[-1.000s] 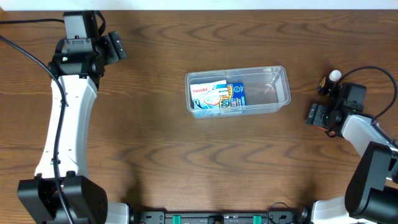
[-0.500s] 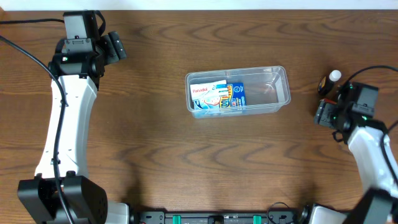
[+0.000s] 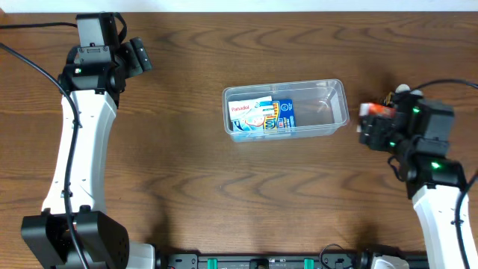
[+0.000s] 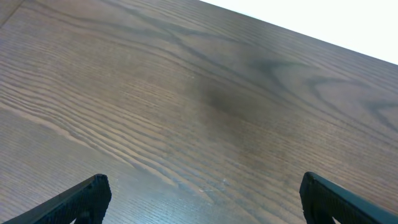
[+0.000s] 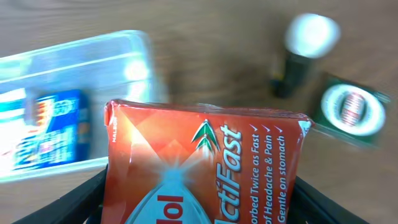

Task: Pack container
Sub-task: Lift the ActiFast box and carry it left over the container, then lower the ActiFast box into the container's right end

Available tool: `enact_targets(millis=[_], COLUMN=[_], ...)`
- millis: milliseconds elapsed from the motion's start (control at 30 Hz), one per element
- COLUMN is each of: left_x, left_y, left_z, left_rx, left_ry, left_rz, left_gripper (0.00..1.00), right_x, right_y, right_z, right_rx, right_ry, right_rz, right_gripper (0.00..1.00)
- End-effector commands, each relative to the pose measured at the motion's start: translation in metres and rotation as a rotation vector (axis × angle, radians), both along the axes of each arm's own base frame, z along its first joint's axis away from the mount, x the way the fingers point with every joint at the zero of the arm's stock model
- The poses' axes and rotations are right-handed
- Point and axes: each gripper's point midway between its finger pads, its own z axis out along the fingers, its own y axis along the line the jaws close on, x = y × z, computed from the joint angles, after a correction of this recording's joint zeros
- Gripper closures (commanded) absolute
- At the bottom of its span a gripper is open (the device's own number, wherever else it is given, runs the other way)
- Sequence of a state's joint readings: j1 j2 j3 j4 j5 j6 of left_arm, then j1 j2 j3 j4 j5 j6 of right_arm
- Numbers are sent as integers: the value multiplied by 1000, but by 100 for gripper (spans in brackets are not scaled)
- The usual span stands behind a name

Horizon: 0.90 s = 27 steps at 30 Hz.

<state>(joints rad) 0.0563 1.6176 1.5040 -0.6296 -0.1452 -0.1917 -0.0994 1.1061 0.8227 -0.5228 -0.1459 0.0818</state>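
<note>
Wood-grain brown table (image 3: 187, 172) with a matte surface carries the container (image 3: 334, 112) at its middle, a clear plastic tub, rectangular with rounded corners and a thin rim, its long side running left to right. A blue box (image 3: 261, 116) of glossy printed card, blue and white, lies flat in the tub's left half; the right half shows only the see-through floor. The right gripper (image 5: 199, 190) sits just beside the tub's right end, its black fingers pressed against the two sides of an orange box (image 5: 205, 162), a flat cardboard pack with sharp edges and white lettering, which it holds clear of the table. In the right wrist view a small bottle (image 5: 303, 53) stands past the pack, dark and cylindrical with a round white cap, and next to it lies a dark square piece (image 5: 351, 112) bearing a round white-ringed label; what it is I cannot tell. The left gripper (image 4: 208, 196) hangs over bare wood near the far left corner, well apart from the tub, its two black fingertips spread wide with nothing between them.
</note>
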Motion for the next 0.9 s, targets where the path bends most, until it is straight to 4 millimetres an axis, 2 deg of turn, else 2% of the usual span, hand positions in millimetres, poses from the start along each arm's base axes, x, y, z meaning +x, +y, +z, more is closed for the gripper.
enact_targets(millis=[0,100,200,300,400,600,733,867], left_x=[0,0,0,0,0,0,0,0], left_y=[2,2,2,2,2,2,2,2], left_z=[13,13,13,13,13,13,13,13], left_rx=[-8,-8,-8,-8,-8,-8,-8,-8], left_ry=[-34,-34,-34,-34,-34,-34,-34,-34], left_rz=[16,16,16,16,16,16,16,16], left_gripper=[2,2,2,2,2,2,2,2], right_x=[14,24,33,41,51,61,67,70], right_y=[32,56,83,106,127,139,128,123], right_z=[33,46,50,44,28,-10,-37,-55], right_rx=[23,10,-4,-20,-56,-128,-199,-227], right_ry=[-80,-113,-128,-137,-125,-60,-3,37], right_rz=[72,116,168,206,233,231,185,170], right_gripper=[28,28,29,29,28,26,25,25])
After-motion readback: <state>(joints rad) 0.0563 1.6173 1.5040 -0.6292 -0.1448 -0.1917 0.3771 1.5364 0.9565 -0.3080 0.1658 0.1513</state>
